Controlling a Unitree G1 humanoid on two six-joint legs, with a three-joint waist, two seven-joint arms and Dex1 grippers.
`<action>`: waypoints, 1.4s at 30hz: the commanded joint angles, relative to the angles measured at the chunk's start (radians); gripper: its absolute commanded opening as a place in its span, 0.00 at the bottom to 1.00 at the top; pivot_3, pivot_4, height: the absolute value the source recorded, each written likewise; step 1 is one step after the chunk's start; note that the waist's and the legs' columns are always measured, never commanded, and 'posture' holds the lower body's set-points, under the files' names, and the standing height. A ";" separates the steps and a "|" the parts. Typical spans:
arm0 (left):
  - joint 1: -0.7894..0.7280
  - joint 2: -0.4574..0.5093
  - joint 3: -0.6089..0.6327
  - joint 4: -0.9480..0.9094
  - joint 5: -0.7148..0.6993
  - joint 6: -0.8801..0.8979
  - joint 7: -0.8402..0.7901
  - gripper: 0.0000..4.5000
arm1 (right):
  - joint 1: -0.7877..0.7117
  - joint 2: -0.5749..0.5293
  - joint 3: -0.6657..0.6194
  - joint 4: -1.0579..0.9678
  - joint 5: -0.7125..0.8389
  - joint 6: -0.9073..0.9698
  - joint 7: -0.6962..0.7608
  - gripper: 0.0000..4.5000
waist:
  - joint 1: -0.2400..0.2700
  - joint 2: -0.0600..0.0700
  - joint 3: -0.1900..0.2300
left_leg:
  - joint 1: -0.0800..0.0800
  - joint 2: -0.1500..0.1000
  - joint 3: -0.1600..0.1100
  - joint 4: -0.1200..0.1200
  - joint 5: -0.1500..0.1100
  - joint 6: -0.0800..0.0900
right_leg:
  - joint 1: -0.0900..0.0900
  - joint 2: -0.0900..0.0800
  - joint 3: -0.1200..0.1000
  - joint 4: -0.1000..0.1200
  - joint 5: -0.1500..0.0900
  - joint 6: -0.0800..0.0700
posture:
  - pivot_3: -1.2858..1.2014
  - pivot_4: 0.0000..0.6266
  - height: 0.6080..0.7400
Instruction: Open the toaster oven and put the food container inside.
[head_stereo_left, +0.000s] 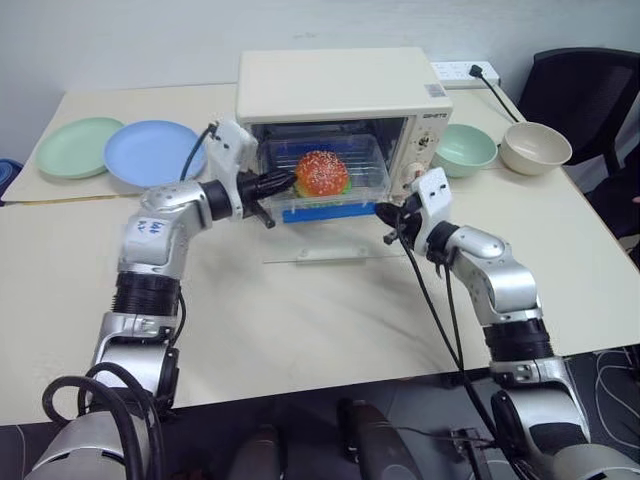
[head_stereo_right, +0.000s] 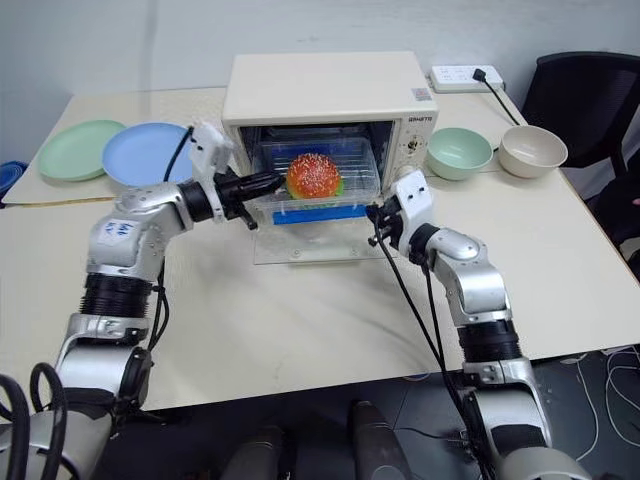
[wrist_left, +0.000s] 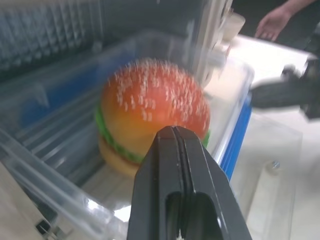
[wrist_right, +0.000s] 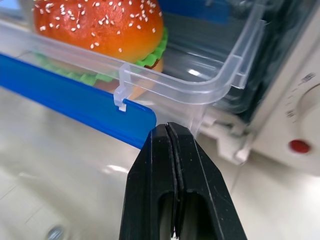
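Clear plastic food container (head_stereo_left: 335, 178) in the open toaster oven (head_stereo_left: 340, 100); right wrist view reveals its blue clip (wrist_right: 75, 102). Left gripper (head_stereo_left: 285, 183) and right gripper (head_stereo_left: 385, 213) pressed together, empty.

The toy hamburger (wrist_left: 150, 112) is blurred in the left wrist view, its lower edge hidden behind the left claw (wrist_left: 173, 137). A person's hand (wrist_left: 274, 24) is cut off by the frame's edge.
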 joint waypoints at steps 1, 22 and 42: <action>0.078 0.059 0.034 -0.199 -0.115 0.081 -0.104 0.00 | 0.048 -0.025 0.020 -0.163 0.056 0.055 0.068 0.01 | -0.001 0.000 0.000 | 0.000 0.000 0.000 0.000 0.000 0.000 | 0.000 0.000 0.000 0.000 0.000 0.000 | 0.52 0.24 1.00; -0.008 -0.036 -0.076 0.186 0.106 -0.153 0.038 0.00 | -0.032 0.031 0.028 -0.038 -0.005 0.007 -0.015 0.01 | 0.049 0.000 0.000 | 0.001 -0.001 0.002 0.002 0.000 0.000 | 0.002 0.000 0.000 -0.001 0.000 0.000 | 0.52 0.24 1.00; -0.106 -0.089 0.001 0.309 0.089 -0.239 0.062 0.00 | -0.381 0.131 -0.018 0.603 -0.125 -0.380 -0.222 0.01 | 0.033 0.000 0.000 | 0.001 -0.001 0.003 0.001 0.000 0.000 | 0.001 0.000 0.001 0.000 0.000 0.000 | 0.52 0.24 1.00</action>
